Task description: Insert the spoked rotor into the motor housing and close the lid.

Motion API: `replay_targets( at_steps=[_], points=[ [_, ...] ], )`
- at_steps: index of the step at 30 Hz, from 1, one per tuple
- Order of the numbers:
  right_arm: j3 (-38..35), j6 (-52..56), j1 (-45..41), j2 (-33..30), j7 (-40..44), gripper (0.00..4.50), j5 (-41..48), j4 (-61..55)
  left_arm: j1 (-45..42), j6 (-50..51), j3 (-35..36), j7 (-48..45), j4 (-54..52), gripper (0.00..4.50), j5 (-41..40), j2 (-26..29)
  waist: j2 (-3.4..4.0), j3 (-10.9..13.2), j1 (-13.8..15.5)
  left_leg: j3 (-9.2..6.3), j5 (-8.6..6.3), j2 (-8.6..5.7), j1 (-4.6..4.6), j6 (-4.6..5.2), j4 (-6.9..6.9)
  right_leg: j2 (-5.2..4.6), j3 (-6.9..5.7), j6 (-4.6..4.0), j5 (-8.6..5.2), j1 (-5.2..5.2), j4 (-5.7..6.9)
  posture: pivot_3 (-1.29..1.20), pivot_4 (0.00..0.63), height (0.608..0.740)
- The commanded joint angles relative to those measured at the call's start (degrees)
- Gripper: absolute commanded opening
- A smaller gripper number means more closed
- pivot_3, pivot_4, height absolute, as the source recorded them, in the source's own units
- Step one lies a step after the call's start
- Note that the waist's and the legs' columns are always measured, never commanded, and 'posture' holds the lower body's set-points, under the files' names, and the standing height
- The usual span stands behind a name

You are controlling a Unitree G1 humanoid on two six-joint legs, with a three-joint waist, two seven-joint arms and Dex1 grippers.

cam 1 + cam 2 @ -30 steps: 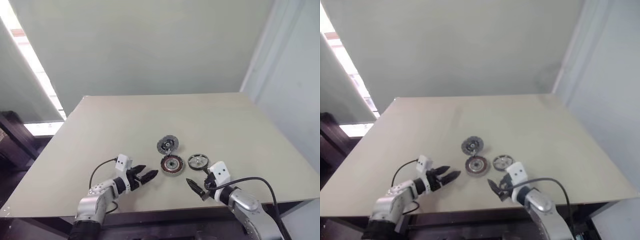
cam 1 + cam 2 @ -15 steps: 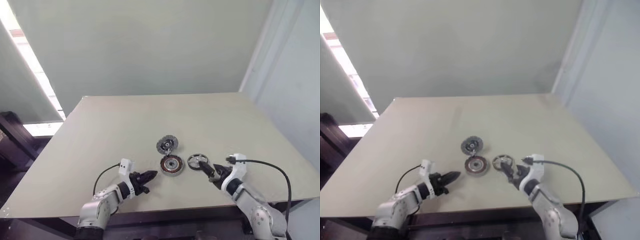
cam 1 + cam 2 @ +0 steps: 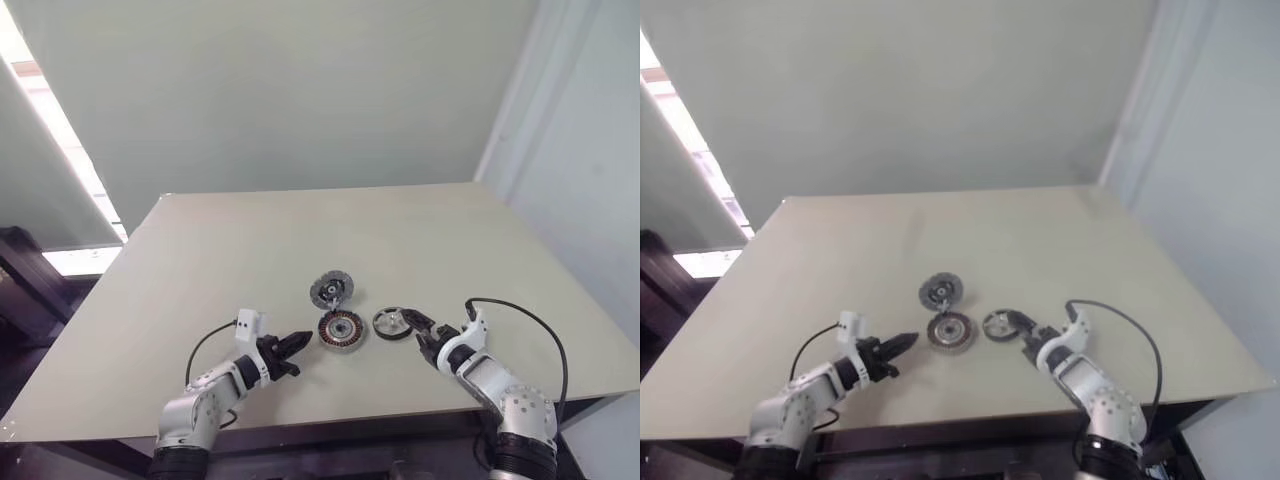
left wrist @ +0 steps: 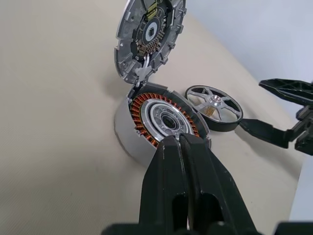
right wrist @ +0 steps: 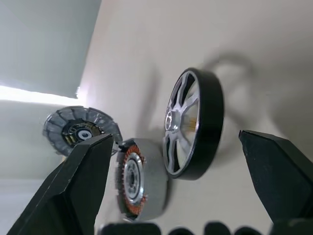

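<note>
Spoked rotor (image 3: 394, 322) lying flat on surface (image 3: 230, 250), just right of motor housing (image 3: 341, 330); lid (image 3: 331, 291) hinged up behind. Right end effector (image 3: 421, 330) spread wide, rotor framed between fingers; rim to be grasped squarely. Left end effector (image 3: 295, 343) fully closed, empty, beside housing. Surface edges well apart; ample room all round.

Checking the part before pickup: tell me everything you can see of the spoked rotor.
The spoked rotor is a small flat wheel with silvery, metal-looking open spokes, a small raised hub and a dark outer rim. It lies flat on the table, loose, just to the robot's right of the motor housing, close beside it but apart. The right gripper is open with a finger on either side of the rim, not yet closed on it. It looks undamaged.
</note>
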Motion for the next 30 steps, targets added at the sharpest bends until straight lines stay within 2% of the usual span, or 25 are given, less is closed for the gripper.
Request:
replay_targets(
  at_steps=[1, 7, 9, 12, 20, 30],
  points=[
    [0.5, 1.44, -2.15, 0.55, -0.3, 4.5, 2.71, 1.16, -1.03, -1.06, 0.74, 0.03, -1.59, 0.04, -0.42, 0.53, 0.03, 0.0, 0.0, 0.0, 0.0, 0.0, 0.0, 0.0, -0.01, 0.0, 0.0, 0.0, 0.0, 0.0, -0.01, 0.0, 0.0, 0.74],
    [2.08, 1.66, -3.99, 0.98, -0.34, 4.5, 1.95, 3.99, -1.12, -1.52, 0.46, 0.18, -1.48, 0.04, -0.05, 0.77, 0.13, 0.01, -0.02, 0.01, 0.0, 0.0, -0.01, 0.0, -0.03, 0.0, 0.02, 0.01, 0.01, 0.0, -0.04, 0.0, 0.0, 0.74],
    [2.36, 0.93, -4.42, 1.06, -0.36, 4.13, 1.55, 4.65, -0.96, -1.68, 0.26, 0.21, -1.55, 0.0, 0.1, 0.85, 0.15, 0.02, -0.02, 0.0, 0.0, 0.0, -0.01, 0.0, -0.04, 0.01, 0.01, 0.01, 0.0, -0.01, -0.04, 0.0, 0.0, 0.74],
    [2.61, -0.03, -4.56, 1.0, -0.28, 3.27, 1.4, 4.99, -0.9, -1.85, 0.21, 0.25, -1.49, 0.0, 0.24, 0.95, 0.17, 0.02, 0.0, 0.0, 0.0, 0.0, -0.02, 0.0, -0.06, 0.01, 0.01, 0.03, 0.02, -0.01, -0.06, 0.0, 0.0, 0.74],
    [2.52, -0.88, -4.03, 0.96, -0.62, 0.39, 1.64, 4.84, -0.84, -2.57, 0.3, 0.42, -1.15, 0.0, 0.58, 1.25, 0.2, 0.01, -0.02, 0.0, 0.0, 0.0, -0.03, 0.0, -0.11, 0.01, 0.02, 0.07, 0.04, -0.04, -0.09, 0.0, 0.0, 0.74],
    [1.71, -2.64, -3.09, 1.35, 0.77, 0.35, 3.93, 2.16, -1.16, -3.55, 0.16, 0.42, -0.36, 0.0, 0.6, 1.1, 0.21, 0.02, -0.01, -0.01, 0.0, 0.0, -0.04, 0.0, -0.11, 0.01, 0.02, 0.06, 0.03, -0.04, -0.11, 0.0, 0.0, 0.74]
  ],
)
